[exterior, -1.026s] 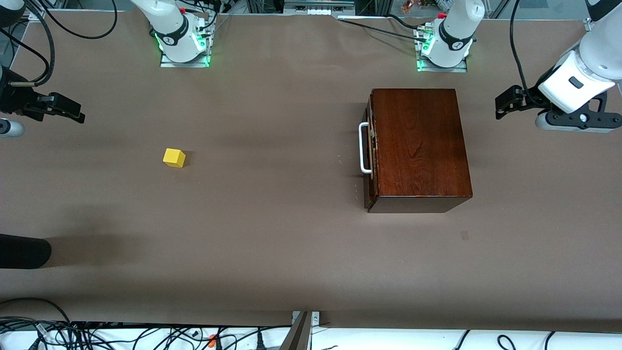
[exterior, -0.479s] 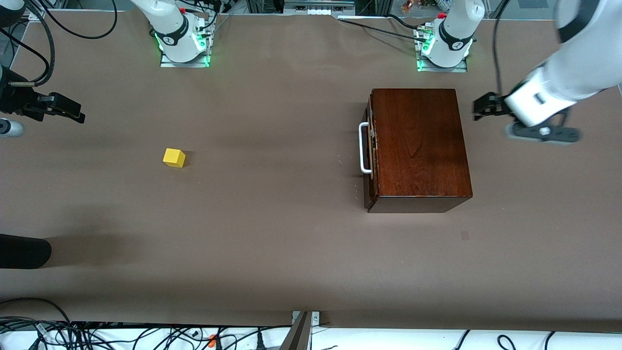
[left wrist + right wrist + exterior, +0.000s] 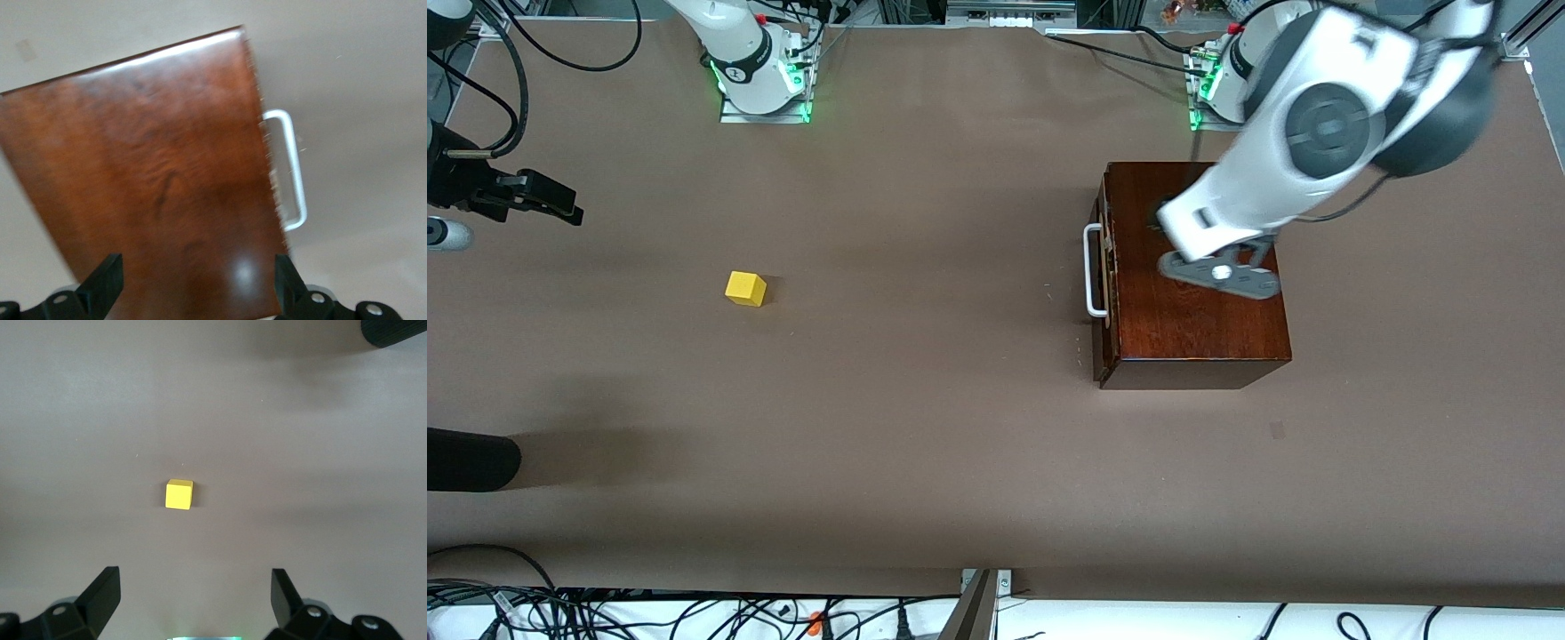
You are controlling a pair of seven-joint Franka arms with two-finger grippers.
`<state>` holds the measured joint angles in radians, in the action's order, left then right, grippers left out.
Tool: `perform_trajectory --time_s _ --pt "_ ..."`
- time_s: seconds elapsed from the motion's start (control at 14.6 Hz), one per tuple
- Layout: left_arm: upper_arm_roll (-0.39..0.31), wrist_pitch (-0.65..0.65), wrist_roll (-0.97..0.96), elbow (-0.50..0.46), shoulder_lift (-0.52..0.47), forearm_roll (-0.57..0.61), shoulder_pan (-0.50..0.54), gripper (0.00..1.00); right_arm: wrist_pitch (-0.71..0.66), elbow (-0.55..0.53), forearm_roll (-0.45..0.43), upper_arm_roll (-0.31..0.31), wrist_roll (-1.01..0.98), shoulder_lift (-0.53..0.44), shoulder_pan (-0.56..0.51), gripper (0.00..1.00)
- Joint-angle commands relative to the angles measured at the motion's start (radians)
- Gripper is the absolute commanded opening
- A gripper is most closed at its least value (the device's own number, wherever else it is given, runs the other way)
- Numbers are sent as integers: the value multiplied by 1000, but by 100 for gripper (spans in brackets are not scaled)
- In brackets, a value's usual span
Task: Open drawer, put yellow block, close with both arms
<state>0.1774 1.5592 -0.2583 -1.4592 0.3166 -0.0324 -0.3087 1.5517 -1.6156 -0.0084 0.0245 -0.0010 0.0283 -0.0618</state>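
The dark mahogany box (image 3: 1192, 320) stands toward the left arm's end of the table. Its drawer is shut, and the white handle (image 3: 1092, 270) faces the right arm's end. My left gripper (image 3: 1167, 213) hangs over the box top, mostly hidden under its own wrist. In the left wrist view the left gripper (image 3: 197, 260) is open over the box (image 3: 147, 180), with the handle (image 3: 291, 170) beside it. The yellow block (image 3: 745, 288) lies on the table toward the right arm's end. My right gripper (image 3: 560, 206) is open and empty near that end, and the right wrist view shows the gripper (image 3: 193, 572) apart from the block (image 3: 179, 494).
A black rounded object (image 3: 471, 458) lies at the table's edge at the right arm's end, nearer to the front camera than the block; it also shows in the right wrist view (image 3: 397, 330). Cables run along the table edge nearest the front camera.
My left arm has swung in from the table's end to over the box top. The right arm, the block and the drawer have not moved.
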Motion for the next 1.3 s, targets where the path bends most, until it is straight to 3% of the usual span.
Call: perform_trajectory --time_s 0.0,0.27,0.62,1.23 --pt "-7 66 -141 109 114 2 -87 100 -1 6 4 9 6 -2 -9 100" --pt "-9 182 -286 100 191 8 -173 100 -1 6 4 9 6 -2 -9 100" --pt "-7 188 -386 57 226 157 -225 100 -1 6 4 9 6 -2 -9 100" --pt "-9 186 -464 -24 233 164 -254 100 -1 6 4 9 6 -2 -9 100"
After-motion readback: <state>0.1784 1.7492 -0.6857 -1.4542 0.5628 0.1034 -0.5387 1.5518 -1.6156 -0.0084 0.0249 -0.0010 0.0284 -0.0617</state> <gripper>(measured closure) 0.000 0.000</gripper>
